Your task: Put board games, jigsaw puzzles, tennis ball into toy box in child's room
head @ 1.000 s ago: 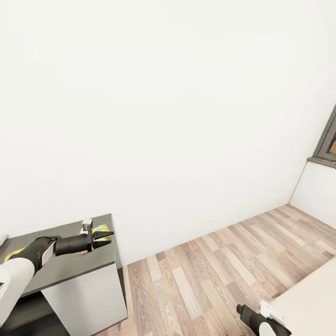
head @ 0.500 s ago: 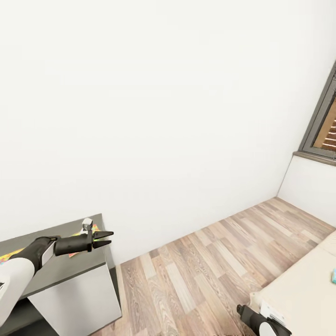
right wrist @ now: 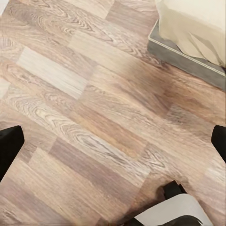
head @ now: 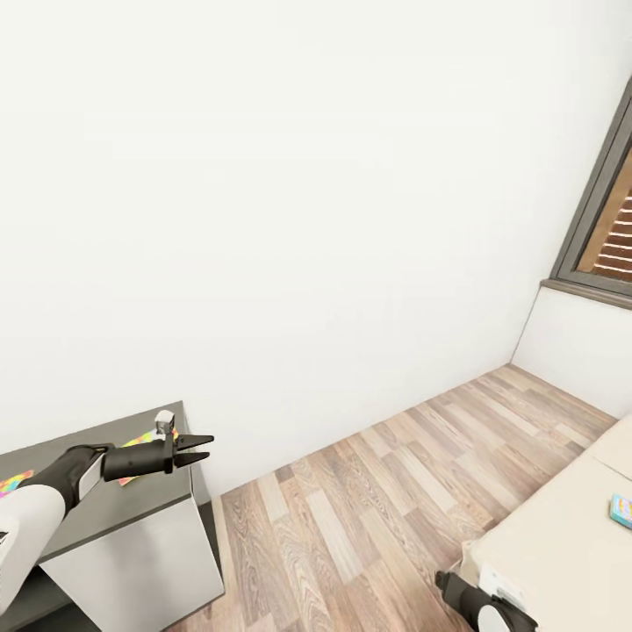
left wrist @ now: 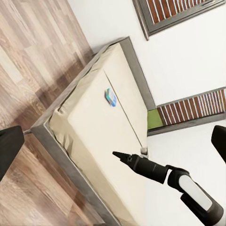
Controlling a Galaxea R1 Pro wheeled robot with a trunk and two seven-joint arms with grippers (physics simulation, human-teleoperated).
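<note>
Over the dark-grey desk corner (head: 105, 505), left gripper (head: 200, 447) open, empty; right gripper (left wrist: 117, 154) state unclear. Likely transit toward small teal-blue game box (head: 621, 510) on cream bed (head: 562, 544).

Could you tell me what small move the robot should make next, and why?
Probably stop turning, and raise and extend the right arm toward the bed: a small teal-blue board game lies there near the view's edge, and both the left gripper and right gripper hold nothing.

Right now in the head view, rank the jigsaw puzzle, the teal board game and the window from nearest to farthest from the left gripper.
1. jigsaw puzzle: on the dark-grey desk section, just behind the left gripper.
2. teal board game: far right, on the bed.
3. window: upper right, on the side wall.
</note>
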